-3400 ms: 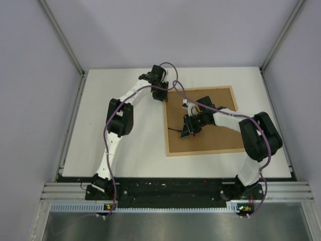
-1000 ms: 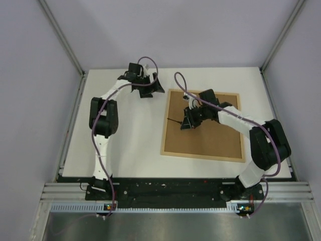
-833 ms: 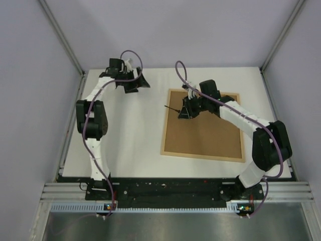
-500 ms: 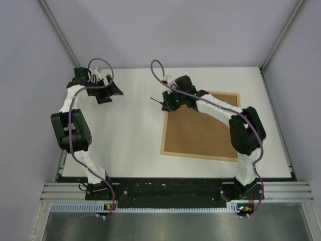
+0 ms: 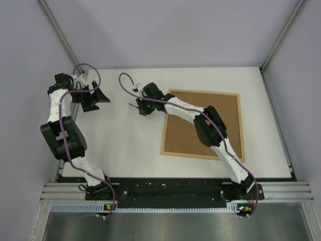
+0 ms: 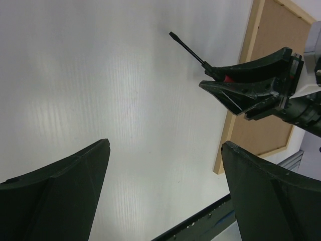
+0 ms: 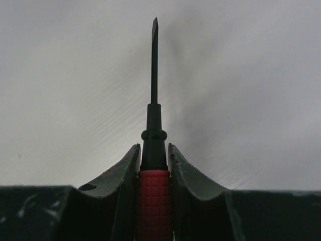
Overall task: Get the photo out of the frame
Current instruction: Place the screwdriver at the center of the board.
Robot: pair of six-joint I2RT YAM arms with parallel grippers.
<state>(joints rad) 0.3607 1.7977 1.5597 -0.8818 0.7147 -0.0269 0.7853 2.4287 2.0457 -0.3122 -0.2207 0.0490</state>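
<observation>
Looks like the opening-up step: on the right half of the white table (image 5: pixel 130 145), the frame (image 5: pixel 200 156) face down with its brown backing board (image 5: pixel 225 115) uppermost and seemingly in place, so no sight of the photo, presumably underneath. Far left, left gripper (image 5: pixel 95 96) spread wide and empty; over bare table just left of the frame, right gripper (image 5: pixel 142 107) closed narrowly on the red handle of a screwdriver (image 7: pixel 154 125), blade pointing away from the frame. Probably calls next for levering or lifting the board out, then picking up the sheet beneath.
</observation>
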